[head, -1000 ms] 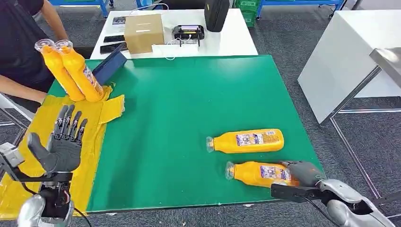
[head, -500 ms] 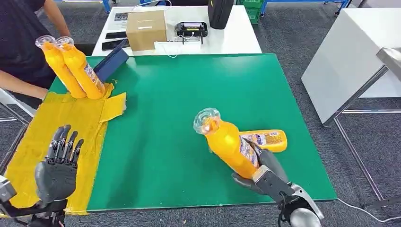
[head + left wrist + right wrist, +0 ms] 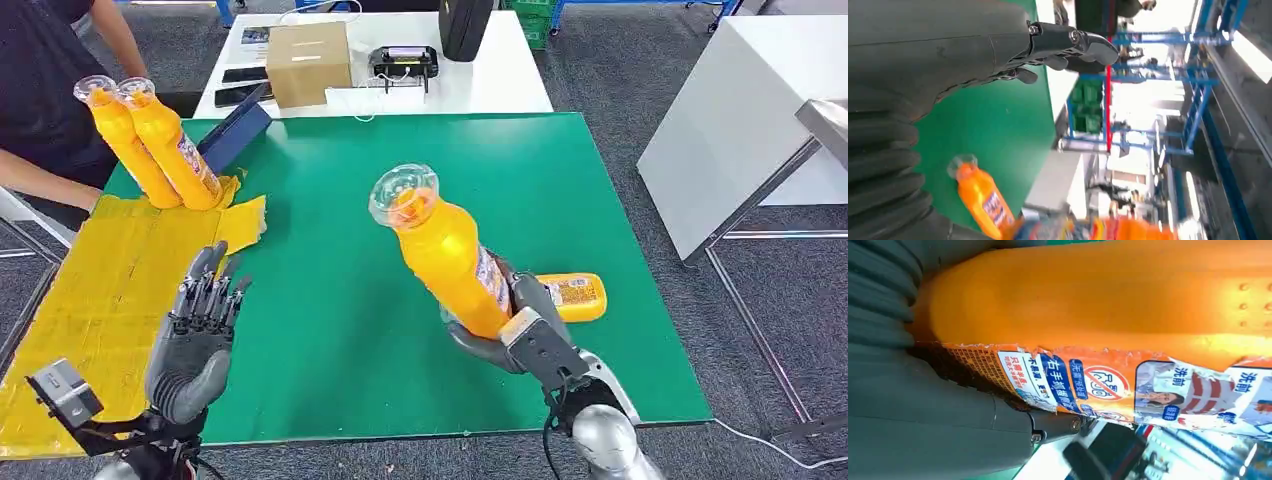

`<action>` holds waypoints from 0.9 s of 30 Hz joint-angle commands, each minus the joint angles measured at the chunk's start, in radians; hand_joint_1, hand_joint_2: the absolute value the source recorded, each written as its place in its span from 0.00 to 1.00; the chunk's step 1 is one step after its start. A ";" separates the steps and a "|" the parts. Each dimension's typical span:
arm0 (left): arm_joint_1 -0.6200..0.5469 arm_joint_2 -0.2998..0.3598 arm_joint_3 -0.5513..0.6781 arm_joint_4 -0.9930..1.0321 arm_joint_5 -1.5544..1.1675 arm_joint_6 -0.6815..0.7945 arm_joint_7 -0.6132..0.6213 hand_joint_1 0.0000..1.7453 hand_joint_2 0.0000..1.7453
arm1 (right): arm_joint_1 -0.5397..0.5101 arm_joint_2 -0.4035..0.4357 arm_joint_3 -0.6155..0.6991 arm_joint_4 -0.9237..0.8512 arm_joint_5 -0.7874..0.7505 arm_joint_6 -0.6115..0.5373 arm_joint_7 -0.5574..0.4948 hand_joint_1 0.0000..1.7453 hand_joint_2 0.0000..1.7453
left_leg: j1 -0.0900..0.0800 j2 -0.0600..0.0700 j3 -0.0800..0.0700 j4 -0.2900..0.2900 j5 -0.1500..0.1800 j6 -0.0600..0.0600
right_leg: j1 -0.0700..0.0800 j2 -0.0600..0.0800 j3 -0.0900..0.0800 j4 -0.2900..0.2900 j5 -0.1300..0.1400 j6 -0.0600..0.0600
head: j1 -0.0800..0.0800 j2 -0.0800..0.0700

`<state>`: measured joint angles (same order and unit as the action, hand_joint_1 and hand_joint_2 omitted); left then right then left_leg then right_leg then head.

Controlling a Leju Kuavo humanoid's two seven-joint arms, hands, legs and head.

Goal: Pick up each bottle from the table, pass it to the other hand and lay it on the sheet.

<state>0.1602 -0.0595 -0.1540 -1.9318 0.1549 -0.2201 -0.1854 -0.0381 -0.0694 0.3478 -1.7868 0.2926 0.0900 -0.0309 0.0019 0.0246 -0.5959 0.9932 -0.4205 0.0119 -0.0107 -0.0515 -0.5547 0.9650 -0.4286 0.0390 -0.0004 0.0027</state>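
Note:
My right hand (image 3: 520,330) grips an orange bottle (image 3: 445,250) around its lower body and holds it upright above the green table (image 3: 400,180), clear cap up. The right wrist view shows that bottle's torn label (image 3: 1108,385) close up against the hand (image 3: 923,420). A second orange bottle (image 3: 572,296) lies on the table behind that hand. My left hand (image 3: 197,335) hovers with fingers spread and nothing in it, at the edge of the yellow sheet (image 3: 100,290). The left wrist view shows the left hand (image 3: 948,45) and the held bottle (image 3: 982,197) blurred at the bottom edge.
A person (image 3: 40,90) is at the far left, and two more orange bottles (image 3: 150,145) stand upright on the sheet's far end. A white table (image 3: 420,70) behind carries a cardboard box (image 3: 310,62) and devices. A white cabinet (image 3: 740,110) stands to the right.
My right hand has raised the bottle higher and carried it left toward the table's middle. My left hand has moved right and up toward it, fingers still spread.

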 commanded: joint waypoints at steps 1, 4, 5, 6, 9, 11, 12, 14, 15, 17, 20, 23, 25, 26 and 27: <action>-0.066 0.003 -0.096 0.055 0.017 -0.008 0.014 0.00 1.00 | -0.146 0.023 0.189 0.152 0.029 0.005 0.045 1.00 1.00 | 0.001 0.001 0.003 -0.001 -0.001 -0.001 | 0.000 0.007 0.002 -0.001 0.000 -0.001 | 0.000 0.000; -0.070 0.003 -0.097 0.059 0.018 -0.011 0.015 0.00 1.00 | -0.156 0.022 0.203 0.158 0.031 0.006 0.049 1.00 1.00 | 0.000 0.001 0.002 -0.001 -0.001 -0.001 | 0.000 0.006 0.002 0.000 0.000 -0.001 | 0.000 0.000; -0.070 0.003 -0.097 0.059 0.018 -0.011 0.015 0.00 1.00 | -0.156 0.022 0.203 0.158 0.031 0.006 0.049 1.00 1.00 | 0.000 0.001 0.001 -0.001 -0.001 -0.001 | 0.000 0.005 0.001 -0.001 0.000 -0.001 | 0.000 0.000; -0.070 0.003 -0.097 0.059 0.018 -0.011 0.015 0.00 1.00 | -0.156 0.022 0.203 0.158 0.031 0.006 0.049 1.00 1.00 | 0.000 0.000 0.000 -0.001 0.000 0.000 | 0.000 0.003 0.000 -0.001 0.000 -0.001 | 0.000 0.000; -0.078 0.004 -0.103 0.063 0.026 -0.024 0.017 0.00 1.00 | -0.184 0.020 0.268 0.174 0.034 0.017 0.058 1.00 1.00 | 0.000 0.000 0.002 -0.001 -0.001 -0.001 | 0.000 0.006 0.001 0.000 -0.001 -0.001 | 0.000 0.000; -0.074 0.004 -0.104 0.060 0.026 -0.021 0.017 0.00 1.00 | -0.193 0.014 0.316 0.166 0.061 0.027 0.068 1.00 1.00 | 0.000 0.001 0.000 -0.001 0.000 -0.001 | 0.000 0.005 0.000 0.000 0.000 -0.001 | 0.000 0.000; -0.071 0.005 -0.103 0.058 0.026 -0.022 0.017 0.00 1.00 | -0.196 0.008 0.332 0.161 0.071 0.027 0.070 1.00 1.00 | 0.000 0.001 0.001 -0.001 -0.001 -0.001 | 0.000 0.007 0.000 0.000 0.000 -0.001 | 0.000 0.000; -0.064 0.007 -0.102 0.054 0.029 -0.023 0.016 0.00 1.00 | -0.194 0.004 0.352 0.150 0.084 0.026 0.069 1.00 1.00 | 0.000 0.001 0.000 0.000 -0.001 -0.001 | 0.000 0.005 0.000 0.000 0.000 -0.001 | 0.000 0.000; -0.064 0.007 -0.102 0.054 0.029 -0.023 0.016 0.00 1.00 | -0.194 0.004 0.352 0.150 0.084 0.026 0.069 1.00 1.00 | 0.000 0.000 -0.001 -0.001 0.000 -0.001 | 0.000 0.003 -0.001 0.000 0.000 -0.001 | 0.000 0.000; -0.055 0.009 -0.100 0.051 0.048 -0.029 0.017 0.00 1.00 | -0.208 -0.014 0.387 0.137 0.094 0.031 0.066 1.00 1.00 | 0.000 0.000 0.000 0.000 -0.001 -0.001 | 0.000 0.004 0.000 0.000 -0.001 -0.001 | 0.000 0.000; -0.043 0.015 -0.101 0.058 0.072 -0.046 0.021 0.00 1.00 | -0.234 -0.025 0.443 0.120 0.108 0.042 0.061 1.00 1.00 | 0.000 0.001 0.000 -0.001 -0.001 0.000 | 0.000 0.005 0.000 0.000 0.000 -0.001 | 0.000 0.000; -0.045 0.010 -0.099 0.069 0.076 -0.044 0.022 0.00 1.00 | -0.264 -0.029 0.493 0.115 0.110 0.059 0.055 1.00 1.00 | 0.000 0.001 0.000 -0.001 -0.001 0.000 | 0.000 0.004 -0.001 0.000 0.000 -0.001 | 0.000 0.000; -0.049 0.007 -0.097 0.079 0.079 -0.043 0.023 0.00 1.00 | -0.274 -0.026 0.510 0.113 0.110 0.064 0.053 1.00 1.00 | 0.000 0.001 0.000 0.000 -0.001 -0.001 | 0.000 0.005 0.000 0.000 0.000 -0.001 | 0.001 0.000; -0.051 0.008 -0.097 0.085 0.080 -0.044 0.023 0.00 1.00 | -0.276 -0.021 0.519 0.112 0.112 0.062 0.054 1.00 1.00 | 0.000 0.001 -0.001 0.000 -0.001 0.000 | -0.001 0.004 -0.001 0.000 0.000 -0.001 | 0.000 0.000; -0.051 0.008 -0.097 0.085 0.080 -0.044 0.023 0.00 1.00 | -0.276 -0.021 0.519 0.112 0.112 0.062 0.054 1.00 1.00 | 0.000 0.000 0.001 0.000 -0.001 -0.001 | 0.000 0.006 0.001 0.000 -0.001 -0.001 | 0.000 0.000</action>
<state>0.1300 -0.0603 -0.2380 -1.9257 0.2323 -0.2632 -0.1713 -0.2299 -0.0630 0.7371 -1.6926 0.4032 0.1412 0.0309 0.0018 0.0248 -0.5986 0.9933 -0.4205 0.0120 -0.0107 -0.0515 -0.5572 0.9652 -0.4287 0.0390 0.0000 0.0027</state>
